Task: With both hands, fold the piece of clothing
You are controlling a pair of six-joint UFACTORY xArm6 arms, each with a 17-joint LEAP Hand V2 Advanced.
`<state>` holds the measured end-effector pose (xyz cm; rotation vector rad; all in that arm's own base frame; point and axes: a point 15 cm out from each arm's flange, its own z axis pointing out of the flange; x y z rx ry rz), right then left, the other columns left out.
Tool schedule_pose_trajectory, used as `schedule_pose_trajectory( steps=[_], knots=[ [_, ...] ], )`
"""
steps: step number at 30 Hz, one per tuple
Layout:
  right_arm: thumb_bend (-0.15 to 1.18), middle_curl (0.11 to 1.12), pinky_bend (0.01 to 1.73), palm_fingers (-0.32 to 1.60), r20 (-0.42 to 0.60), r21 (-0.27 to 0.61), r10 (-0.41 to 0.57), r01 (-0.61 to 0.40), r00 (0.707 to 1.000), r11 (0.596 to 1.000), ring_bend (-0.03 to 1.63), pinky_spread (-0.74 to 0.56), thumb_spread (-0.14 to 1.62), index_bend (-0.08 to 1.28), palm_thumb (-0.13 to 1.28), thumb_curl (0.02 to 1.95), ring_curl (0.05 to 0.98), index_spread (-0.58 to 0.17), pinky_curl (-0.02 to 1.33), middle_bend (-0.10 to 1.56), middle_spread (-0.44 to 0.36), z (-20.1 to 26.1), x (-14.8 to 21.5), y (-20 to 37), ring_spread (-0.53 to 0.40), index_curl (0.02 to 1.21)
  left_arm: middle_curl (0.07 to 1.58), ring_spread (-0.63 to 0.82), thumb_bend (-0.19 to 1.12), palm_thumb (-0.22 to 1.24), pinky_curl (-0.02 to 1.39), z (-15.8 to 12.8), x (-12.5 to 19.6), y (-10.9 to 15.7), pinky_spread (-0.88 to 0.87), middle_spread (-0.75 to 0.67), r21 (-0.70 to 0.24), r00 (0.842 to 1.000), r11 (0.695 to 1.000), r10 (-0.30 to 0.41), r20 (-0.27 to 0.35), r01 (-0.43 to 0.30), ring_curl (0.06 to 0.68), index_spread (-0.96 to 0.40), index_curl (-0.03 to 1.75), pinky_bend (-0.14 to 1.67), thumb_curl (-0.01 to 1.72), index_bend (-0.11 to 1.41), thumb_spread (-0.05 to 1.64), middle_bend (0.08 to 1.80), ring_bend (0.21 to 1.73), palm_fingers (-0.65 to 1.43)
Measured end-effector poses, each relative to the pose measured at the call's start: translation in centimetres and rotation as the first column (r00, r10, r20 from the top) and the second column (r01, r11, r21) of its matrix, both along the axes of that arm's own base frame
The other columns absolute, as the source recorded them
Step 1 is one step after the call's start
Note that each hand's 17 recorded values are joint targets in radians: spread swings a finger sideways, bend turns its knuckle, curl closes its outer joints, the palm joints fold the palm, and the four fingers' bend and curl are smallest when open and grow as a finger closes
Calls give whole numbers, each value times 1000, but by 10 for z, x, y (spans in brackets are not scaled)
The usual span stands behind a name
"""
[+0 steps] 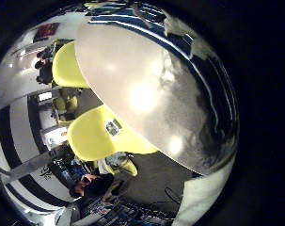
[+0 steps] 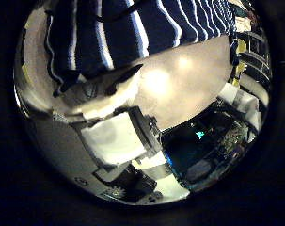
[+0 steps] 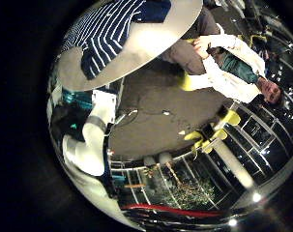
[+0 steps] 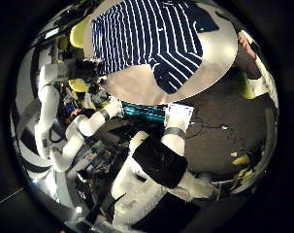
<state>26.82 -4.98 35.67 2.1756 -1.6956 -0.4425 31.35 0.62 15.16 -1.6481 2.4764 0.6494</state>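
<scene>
A striped piece of clothing point(image 4: 151, 39) lies spread out flat on a round table point(image 4: 220, 50) in the right thumb side palm view. The right palm is well away from the table. An arm with a hand point(image 4: 61, 70) stands beside the table's edge there; its fingers are too small to read. The right little finger side palm view shows the clothing point(image 3: 107, 34) on the table point(image 3: 158, 43). The left thumb side palm view shows the striped cloth point(image 2: 142, 28) close by, over the bare tabletop point(image 2: 184, 75). The left little finger side palm view shows mostly tabletop point(image 1: 133, 75) and a strip of cloth point(image 1: 142, 13).
Two chairs point(image 1: 67, 66) point(image 1: 102, 134) stand on the floor past the table's edge in the left little finger side palm view. Equipment and railings point(image 3: 175, 174) stand on the floor beyond the table in the right little finger side palm view.
</scene>
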Motion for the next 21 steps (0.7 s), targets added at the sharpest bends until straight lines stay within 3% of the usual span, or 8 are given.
schedule_pose_trajectory(
  steps=[5, 9, 12, 14, 21],
  knots=[
    [-10, 379, 361, 347, -8, -2, -2, 2, 1000, 1000, 601, 390, 1374, 171, 328, 215, 187, -315, 233, 299, 32, -2, -2, 0, 139, 317, 760, -482, 56, 675, 471, 18, 15, -3, -598, -467, -8, 999, 1000, -3, 36, 3, 404, -453, 627, 822, 396, 381, 1075, 817, 1171, 1147],
    [-8, 379, 360, 354, -17, 0, -3, 3, 1000, 1000, 607, 391, 1375, 171, 336, 218, 189, -310, 233, 298, 38, -4, -3, 0, 137, 317, 824, -481, 43, 719, 532, 38, 21, 0, -644, -515, 3, 1000, 1000, 0, 28, -1, 452, -532, 733, 937, 435, 440, 1098, 856, 1249, 1114],
    [-4, 377, 368, 373, -9, -1, -2, 2, 1000, 1000, 628, 387, 1376, 164, 358, 221, 193, -309, 234, 294, 35, -6, 0, 0, 128, 314, 868, -477, 24, 728, 566, 52, 24, -2, -658, -538, 5, 1000, 1000, -3, 18, 3, 474, -582, 810, 1002, 462, 461, 1105, 886, 1281, 1091],
    [17, 374, 399, 411, -14, 1, 2, -2, 1000, 1000, 677, 373, 1371, 151, 421, 239, 205, -304, 239, 283, -8, -10, 2, 1, 94, 304, 892, -478, 13, 736, 582, 59, 25, -3, -662, -551, 8, 1000, 1000, -9, 11, 9, 484, -610, 860, 1025, 479, 465, 1110, 900, 1296, 1071],
    [41, 390, 431, 390, -103, 18, 80, -79, 991, 997, 705, 290, 1300, 171, 590, 305, 221, -300, 244, 322, -29, -79, -3, 15, 0, 299, 954, -472, -13, 735, 618, 66, 28, -6, -658, -581, 11, 1000, 1000, -20, 2, 20, 508, -680, 1017, 1062, 522, 444, 1114, 918, 1329, 1030]
  ],
)
